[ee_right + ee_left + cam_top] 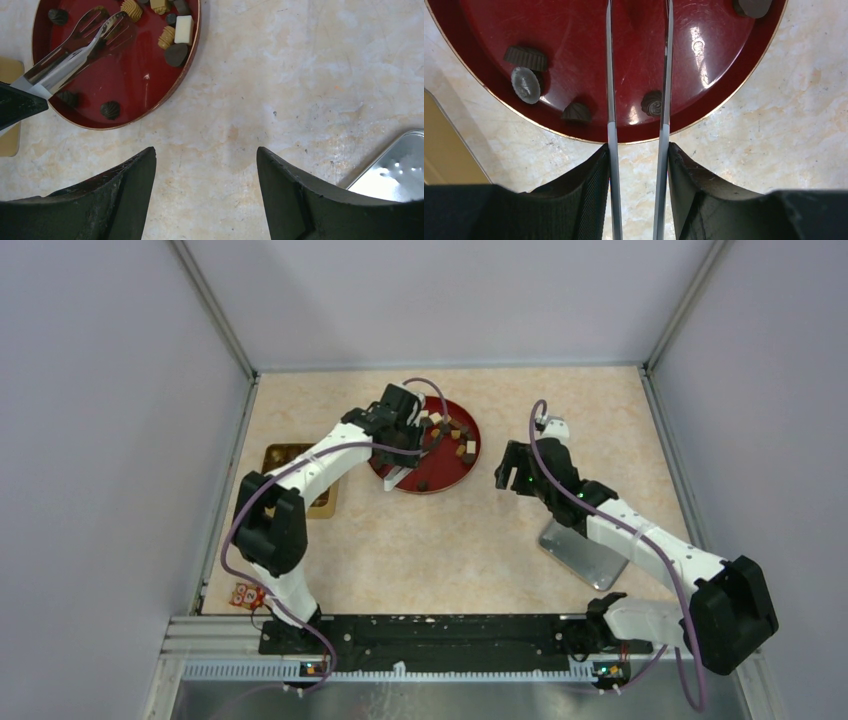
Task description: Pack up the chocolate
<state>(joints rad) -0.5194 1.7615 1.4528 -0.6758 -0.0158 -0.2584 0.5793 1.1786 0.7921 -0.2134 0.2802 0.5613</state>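
Chocolate [525, 85] lies loose on the red plate [574, 50] — small, probably light and brittle. Your left pincer [638, 147] clamps the tongs [610, 75], blades apart; your right pincer [205, 150] gapes empty. Nip one piece gently across its sides.

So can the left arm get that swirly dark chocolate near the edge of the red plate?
Probably yes. Its fingers hold metal tongs out over the red plate, and the swirly dark chocolate lies right beside one blade, with nothing on top of it or in between.
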